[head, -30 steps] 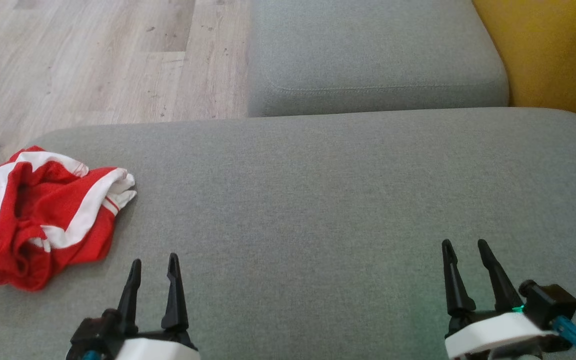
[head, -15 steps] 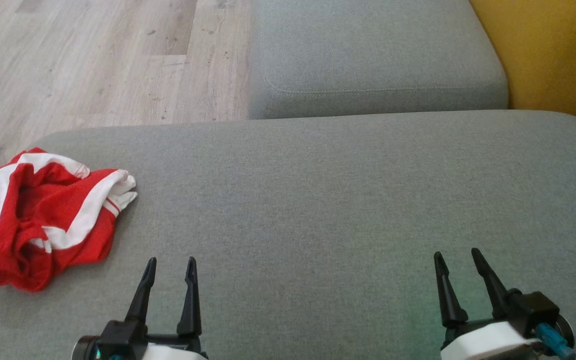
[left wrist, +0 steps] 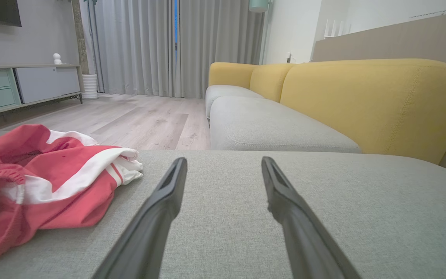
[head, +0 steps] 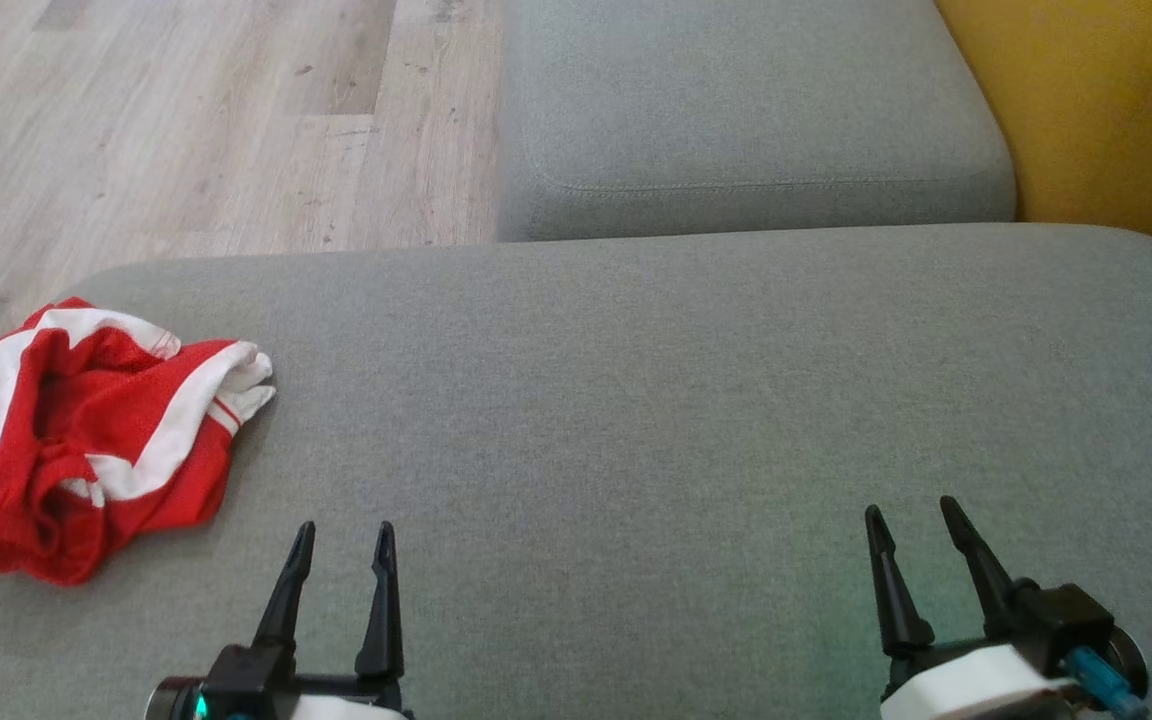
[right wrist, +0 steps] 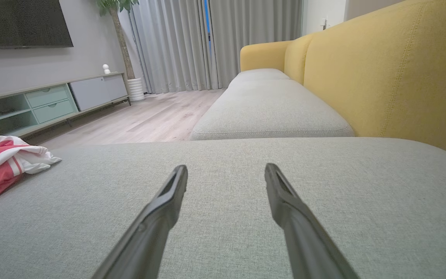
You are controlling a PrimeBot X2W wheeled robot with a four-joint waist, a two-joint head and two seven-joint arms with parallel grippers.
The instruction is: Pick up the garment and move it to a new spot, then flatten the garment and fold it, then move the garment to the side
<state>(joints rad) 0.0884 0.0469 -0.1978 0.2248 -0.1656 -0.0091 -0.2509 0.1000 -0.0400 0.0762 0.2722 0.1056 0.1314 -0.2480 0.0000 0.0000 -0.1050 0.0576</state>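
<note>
Garment [head: 86, 440] left of (open) left gripper [head: 341, 535]

You face a grey sofa [head: 686, 400] with a yellow back [left wrist: 362, 100], on pale wood floor [head: 186, 130]; grey curtains [left wrist: 138, 46] and a low cabinet [right wrist: 50, 101] stand beyond.

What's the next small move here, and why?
Probably swing the left gripper left and forward to the garment: it lies crumpled and untouched near the left edge of the cushion, both grippers are open and empty, and the left sits much closer to it than the right gripper.
</note>
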